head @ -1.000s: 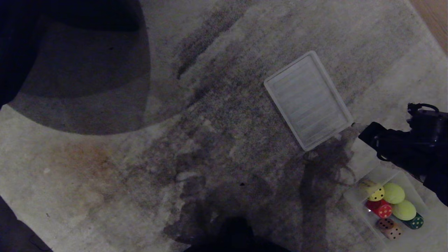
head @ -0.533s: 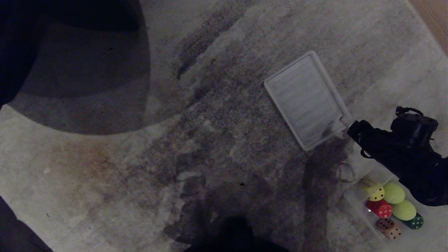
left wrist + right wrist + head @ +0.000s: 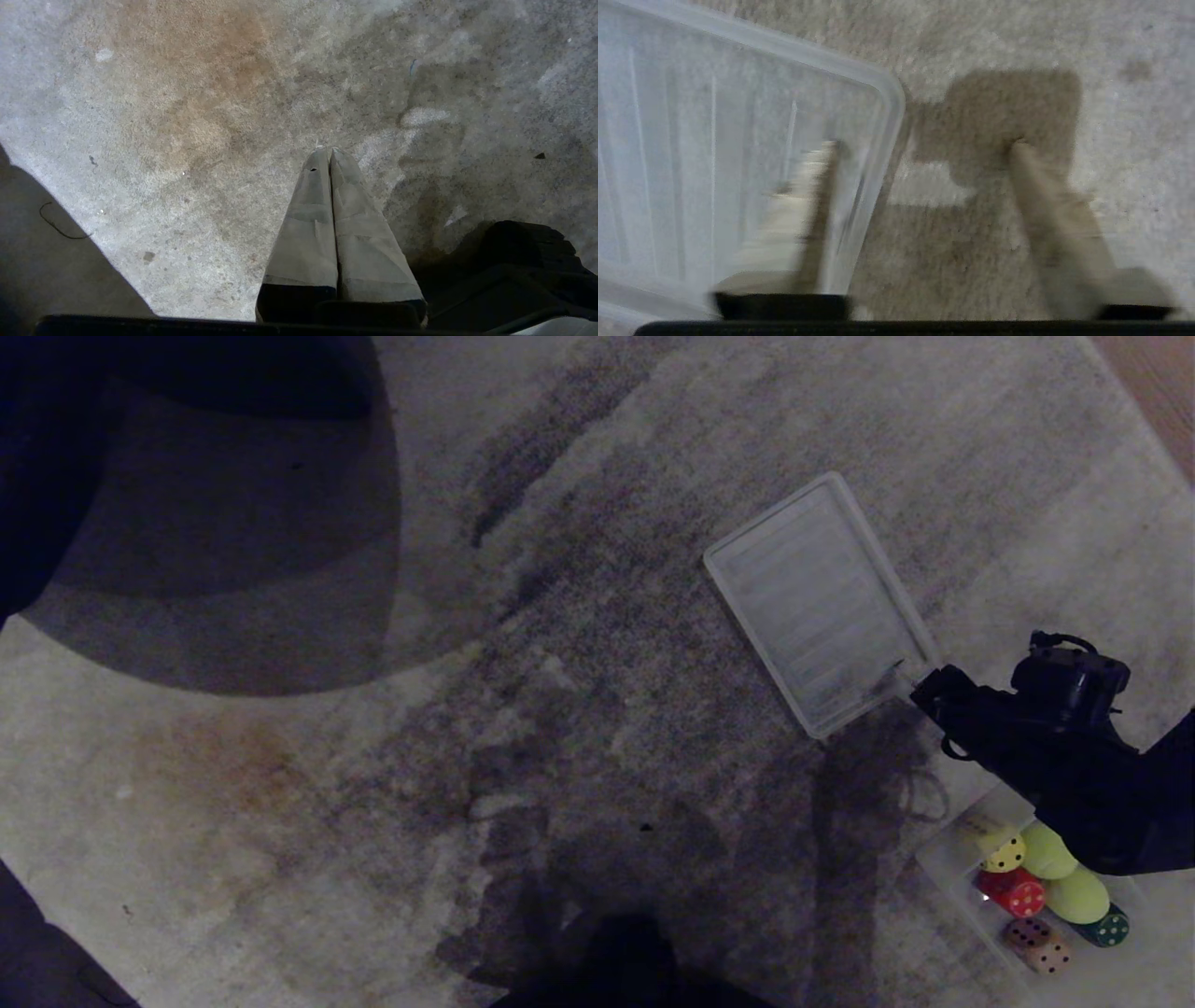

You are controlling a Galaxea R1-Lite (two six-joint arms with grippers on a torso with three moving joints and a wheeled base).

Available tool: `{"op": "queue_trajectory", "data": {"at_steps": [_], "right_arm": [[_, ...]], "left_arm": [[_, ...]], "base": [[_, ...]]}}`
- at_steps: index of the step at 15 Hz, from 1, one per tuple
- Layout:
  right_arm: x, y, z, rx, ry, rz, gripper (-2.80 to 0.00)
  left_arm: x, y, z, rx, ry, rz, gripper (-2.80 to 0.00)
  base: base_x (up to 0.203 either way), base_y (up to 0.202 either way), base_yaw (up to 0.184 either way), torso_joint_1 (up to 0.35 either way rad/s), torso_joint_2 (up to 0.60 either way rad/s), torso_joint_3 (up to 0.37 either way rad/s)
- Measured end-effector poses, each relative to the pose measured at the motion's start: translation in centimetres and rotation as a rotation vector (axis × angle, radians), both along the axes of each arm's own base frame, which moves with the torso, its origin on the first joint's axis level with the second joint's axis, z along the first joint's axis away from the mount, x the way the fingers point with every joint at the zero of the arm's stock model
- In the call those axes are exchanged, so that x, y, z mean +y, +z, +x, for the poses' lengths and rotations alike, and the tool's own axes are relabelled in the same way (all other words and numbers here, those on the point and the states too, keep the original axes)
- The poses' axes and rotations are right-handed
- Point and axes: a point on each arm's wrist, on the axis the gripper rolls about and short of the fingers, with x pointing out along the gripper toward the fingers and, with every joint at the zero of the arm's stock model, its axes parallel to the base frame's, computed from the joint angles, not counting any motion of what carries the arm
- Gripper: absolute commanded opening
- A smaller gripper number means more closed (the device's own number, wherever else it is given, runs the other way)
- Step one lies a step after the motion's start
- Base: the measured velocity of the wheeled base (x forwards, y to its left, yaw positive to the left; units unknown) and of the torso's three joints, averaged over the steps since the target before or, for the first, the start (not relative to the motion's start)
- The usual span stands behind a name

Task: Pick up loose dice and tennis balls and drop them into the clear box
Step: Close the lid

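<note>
The clear box sits on the carpet at the lower right. Inside it lie several dice: yellow, red, pinkish-brown and dark green. Two tennis balls lie among them, the farther one partly hidden by my right arm. My right gripper reaches past the box to the near corner of the flat ribbed panel. It is open and empty, one finger over the panel, the other over carpet. My left gripper is shut, empty, over bare carpet.
Stained grey carpet fills the view. A dark curved shadow covers the far left. A strip of wooden floor shows at the far right corner. My base darkens the bottom edge.
My right arm has lowered its fingers at the panel's near corner. It now covers part of one tennis ball.
</note>
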Motion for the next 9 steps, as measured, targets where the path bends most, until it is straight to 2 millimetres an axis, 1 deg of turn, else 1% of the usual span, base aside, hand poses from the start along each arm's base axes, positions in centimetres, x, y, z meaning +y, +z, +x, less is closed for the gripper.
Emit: {"op": "queue_trajectory", "data": {"at_steps": [6,9], "right_arm": [[0.0,0.1,0.0,-0.007,-0.009,0.000,-2.80],[0.0,0.5,-0.9,0.001,-0.012,0.000,-2.80]], "left_arm": [[0.0,0.0,0.0,0.000,0.000,0.000,-2.80],[0.0,0.0,0.0,0.000,0.000,0.000,-2.80]], "base": [[0.000,0.000,0.000,0.000,0.00,0.000],[0.000,0.000,0.000,0.000,0.00,0.000]]}}
